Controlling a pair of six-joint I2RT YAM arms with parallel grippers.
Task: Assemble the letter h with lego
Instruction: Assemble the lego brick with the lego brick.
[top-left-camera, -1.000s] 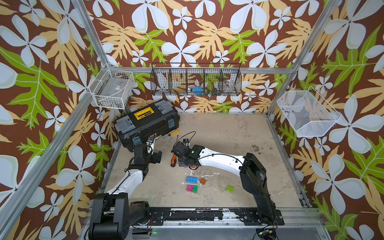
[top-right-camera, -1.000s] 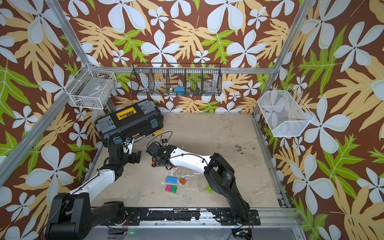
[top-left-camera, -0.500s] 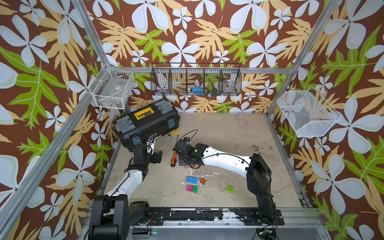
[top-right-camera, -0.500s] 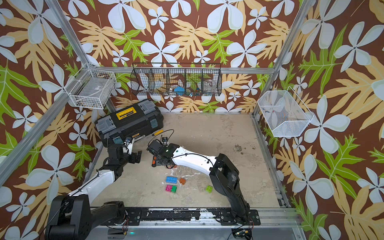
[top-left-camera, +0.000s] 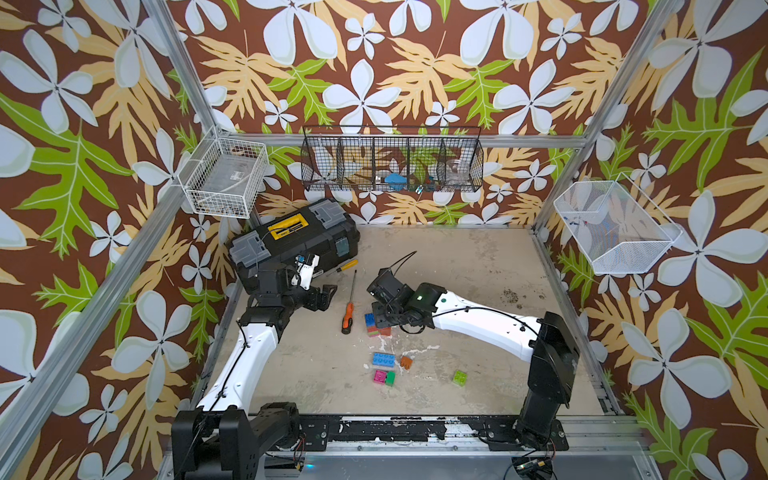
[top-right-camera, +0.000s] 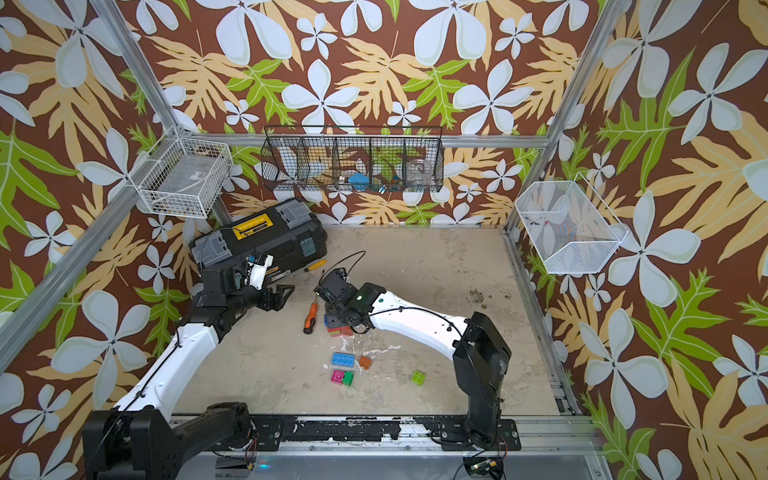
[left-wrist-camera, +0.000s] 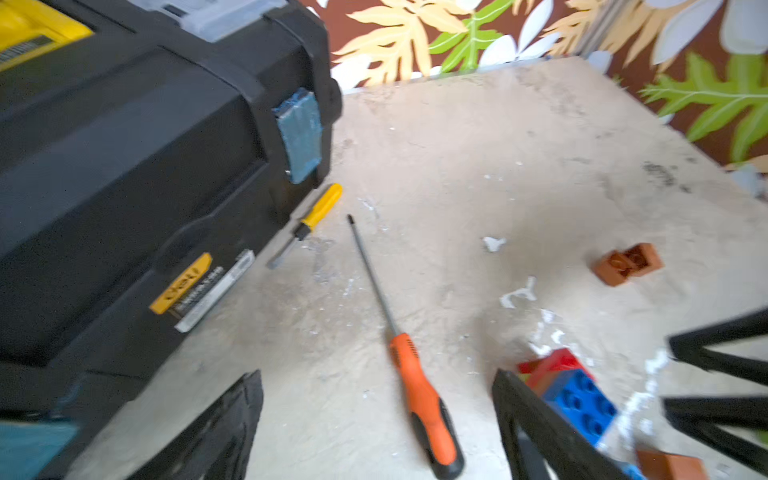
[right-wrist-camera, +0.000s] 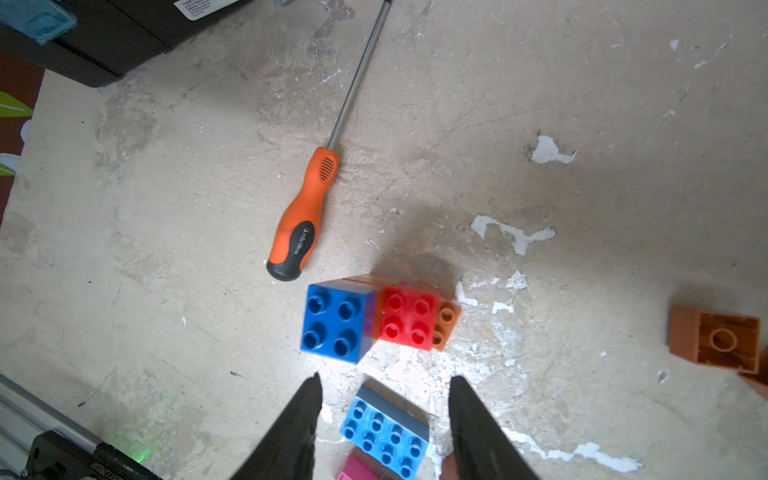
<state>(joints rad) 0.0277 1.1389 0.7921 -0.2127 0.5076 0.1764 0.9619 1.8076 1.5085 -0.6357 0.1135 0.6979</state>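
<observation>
Both pairs of jaws stand apart and empty. In both top views the right gripper (top-left-camera: 379, 309) has drawn back toward its own side, uncovering the letter h (top-left-camera: 376, 325), a blue, red and orange cluster just beside the orange screwdriver (top-left-camera: 347, 320). The left gripper (top-left-camera: 327, 293) has risen and moved sideways. The left wrist view shows wide jaws, with the screwdriver on the table (left-wrist-camera: 457, 145) between them. The right wrist view shows narrower jaws above a light blue brick (right-wrist-camera: 384, 436).
</observation>
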